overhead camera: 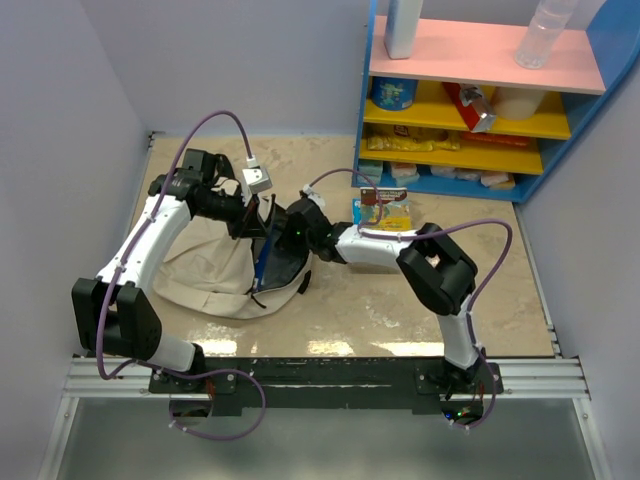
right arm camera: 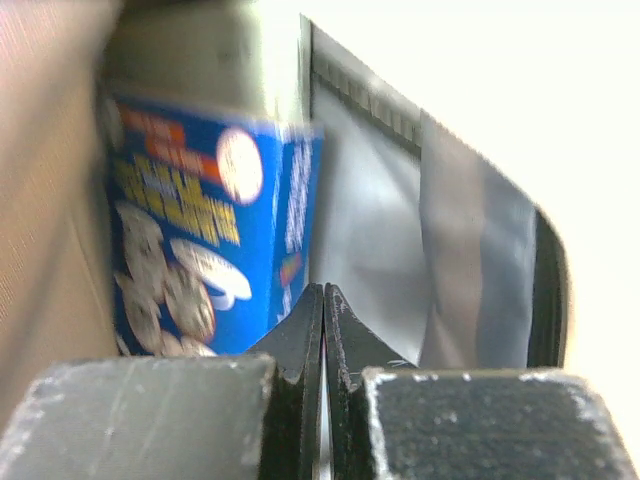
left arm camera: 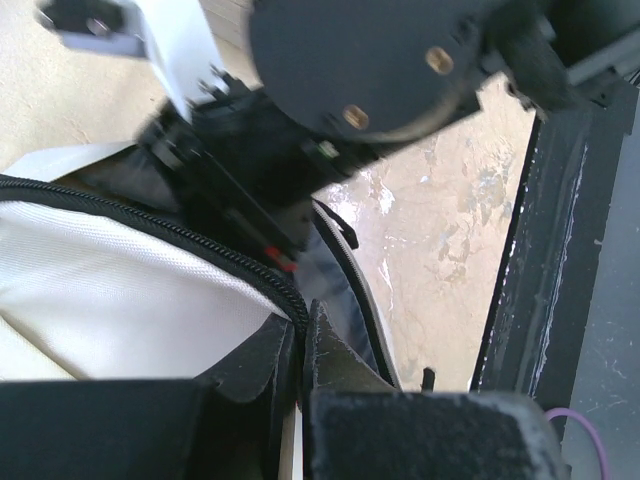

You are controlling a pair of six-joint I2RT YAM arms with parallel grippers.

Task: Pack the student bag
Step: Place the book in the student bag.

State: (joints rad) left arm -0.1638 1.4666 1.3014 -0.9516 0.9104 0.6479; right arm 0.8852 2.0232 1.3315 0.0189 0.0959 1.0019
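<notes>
Pinching the bag point(overhead camera: 205, 270) rim with your left gripper point(left arm camera: 300, 350), bag slumped on the table point(overhead camera: 400, 320) at left-centre, your right gripper point(right arm camera: 323, 330) pressed together and empty, inside the bag's mouth, just beside a blue box point(right arm camera: 200, 230).

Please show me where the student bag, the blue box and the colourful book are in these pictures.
student bag point(overhead camera: 205, 270): top external view, on its beige fabric side.
blue box point(right arm camera: 190, 260): right wrist view, on its printed front face.
colourful book point(overhead camera: 385, 212): top external view, on its cover.
</notes>
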